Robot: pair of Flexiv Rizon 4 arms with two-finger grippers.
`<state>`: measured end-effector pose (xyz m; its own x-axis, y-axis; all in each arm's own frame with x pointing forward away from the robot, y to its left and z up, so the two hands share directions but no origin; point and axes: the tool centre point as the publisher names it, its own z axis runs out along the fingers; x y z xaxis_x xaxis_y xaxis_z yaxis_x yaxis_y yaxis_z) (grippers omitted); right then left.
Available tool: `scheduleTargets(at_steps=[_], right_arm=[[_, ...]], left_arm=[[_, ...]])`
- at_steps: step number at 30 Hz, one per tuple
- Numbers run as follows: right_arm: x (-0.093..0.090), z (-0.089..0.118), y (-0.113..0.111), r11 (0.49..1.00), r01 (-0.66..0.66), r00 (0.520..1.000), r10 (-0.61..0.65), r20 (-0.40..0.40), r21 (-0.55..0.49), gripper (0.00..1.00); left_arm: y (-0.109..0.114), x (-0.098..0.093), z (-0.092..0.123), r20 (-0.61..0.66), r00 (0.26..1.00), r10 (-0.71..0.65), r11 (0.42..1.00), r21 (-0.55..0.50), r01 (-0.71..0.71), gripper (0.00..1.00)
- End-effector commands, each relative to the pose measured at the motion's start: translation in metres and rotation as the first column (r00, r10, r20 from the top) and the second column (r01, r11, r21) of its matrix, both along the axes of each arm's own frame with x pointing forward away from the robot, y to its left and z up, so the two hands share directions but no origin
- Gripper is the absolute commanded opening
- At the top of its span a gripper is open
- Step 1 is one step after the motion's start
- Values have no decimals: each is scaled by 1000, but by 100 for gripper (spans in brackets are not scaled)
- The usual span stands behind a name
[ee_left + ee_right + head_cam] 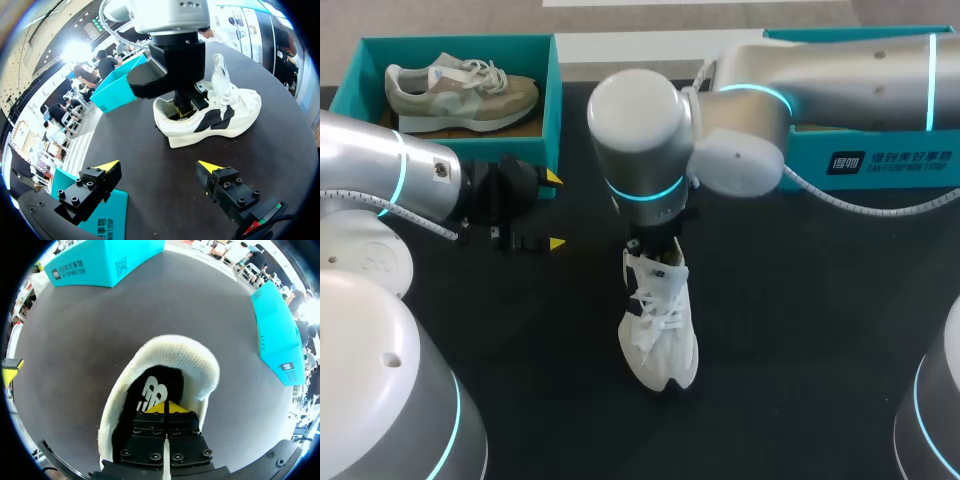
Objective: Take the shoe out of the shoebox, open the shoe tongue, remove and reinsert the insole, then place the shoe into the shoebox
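A white shoe (660,335) with black side stripes (212,117) stands upright on the black table, toe toward me, its tongue pulled up. My right gripper (655,248) points down into the heel opening. Its yellow tips (165,407) are shut together and sit on the black insole (155,385) inside the white collar (190,357); no insole edge shows between them. From the left wrist the same gripper (182,102) is seen inside the shoe. My left gripper (555,211) (159,166) hovers open and empty, left of the shoe.
A teal shoebox (552,95) at the back left holds a beige and grey sneaker (460,85). A second teal box (880,155) lies at the back right, partly under my right arm. Both boxes (100,260) (277,335) show beyond the shoe.
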<state>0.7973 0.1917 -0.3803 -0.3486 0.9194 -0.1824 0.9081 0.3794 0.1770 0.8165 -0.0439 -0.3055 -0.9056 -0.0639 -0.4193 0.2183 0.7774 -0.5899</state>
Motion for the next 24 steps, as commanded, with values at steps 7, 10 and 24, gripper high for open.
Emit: scheduleTargets(at_steps=[7, 10, 24], right_arm=[[12, 13, 8, 999, -43, 999, 43, 3, 26, 0], [14, 2, 12, 997, -56, 998, 57, -17, 51, 0], [-8, -23, 18, 997, -65, 992, 69, -108, 38, 0]], left_arm=[[0, 0, 0, 0, 1000, 0, 1000, 2, 0, 100], [0, 0, 0, 0, 1000, 0, 1000, 2, 0, 100], [0, 0, 0, 0, 1000, 0, 1000, 2, 0, 100]])
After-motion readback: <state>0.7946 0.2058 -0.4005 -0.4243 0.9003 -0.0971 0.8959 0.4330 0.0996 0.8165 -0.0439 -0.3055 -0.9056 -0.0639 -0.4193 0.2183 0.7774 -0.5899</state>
